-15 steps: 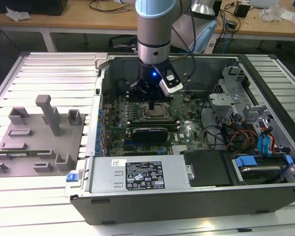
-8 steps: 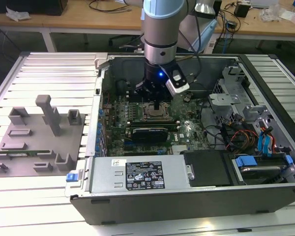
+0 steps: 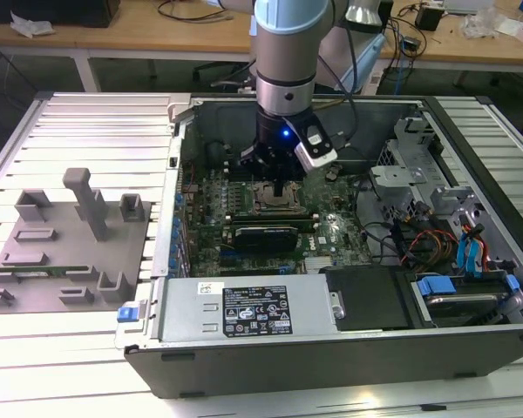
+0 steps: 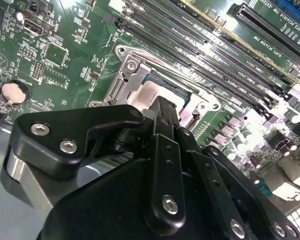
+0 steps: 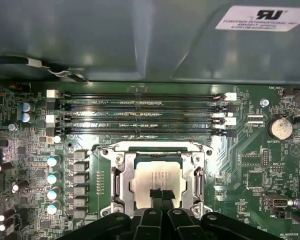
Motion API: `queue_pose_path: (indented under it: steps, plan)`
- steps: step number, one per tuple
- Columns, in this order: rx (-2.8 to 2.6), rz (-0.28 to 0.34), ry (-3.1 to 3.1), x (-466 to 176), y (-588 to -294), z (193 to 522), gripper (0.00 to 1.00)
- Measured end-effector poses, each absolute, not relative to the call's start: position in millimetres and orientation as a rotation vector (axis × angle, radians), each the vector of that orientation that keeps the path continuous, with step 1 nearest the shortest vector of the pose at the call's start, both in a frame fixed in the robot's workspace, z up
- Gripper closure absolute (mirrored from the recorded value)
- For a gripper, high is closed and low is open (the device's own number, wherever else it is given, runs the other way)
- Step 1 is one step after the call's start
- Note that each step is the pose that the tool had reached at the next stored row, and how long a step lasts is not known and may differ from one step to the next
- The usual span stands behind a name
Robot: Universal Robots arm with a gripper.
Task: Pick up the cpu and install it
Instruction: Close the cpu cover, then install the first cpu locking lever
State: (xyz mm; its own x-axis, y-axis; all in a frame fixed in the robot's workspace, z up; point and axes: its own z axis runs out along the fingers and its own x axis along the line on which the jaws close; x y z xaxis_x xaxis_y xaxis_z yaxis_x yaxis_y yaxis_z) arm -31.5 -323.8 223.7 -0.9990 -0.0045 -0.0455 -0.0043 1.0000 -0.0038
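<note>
Pale ribbed desk (image 3: 78,131) carries an open computer case (image 3: 244,370), with a grey tray (image 3: 61,252) beside it toward the exterior view's left. A thin green memory stick (image 3: 26,272) lies on that tray.

My arm reaches down into the case, and my end effector (image 3: 281,187) hangs over the motherboard (image 3: 331,231) right at the socket (image 3: 263,205).

In the first wrist view the cpu (image 5: 157,175) sits flat inside the socket's metal frame (image 5: 117,182), silver top up, its edges square with the frame. My end effector (image 5: 158,192) is closed: the two black fingers (image 5: 154,196) are pressed together with no gap between the tips, and nothing is held between them. The tips sit over the cpu's lid near one edge. I cannot tell whether they touch the lid or stop just above it.

In the second wrist view the closed end effector (image 4: 164,107) points down at the cpu (image 4: 142,95), which lies within the socket (image 4: 127,70).

Four long memory slots (image 5: 140,112) run beside the socket, and a coin battery (image 5: 279,127) sits well apart from it on the board.
</note>
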Motion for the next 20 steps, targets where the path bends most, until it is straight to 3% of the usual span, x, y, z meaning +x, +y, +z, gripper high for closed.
queue_pose_path:
  steps: [20]
  plan:
    - [-0.006,-0.006,3.096,-31.5,-323.8,238.2,0.89]
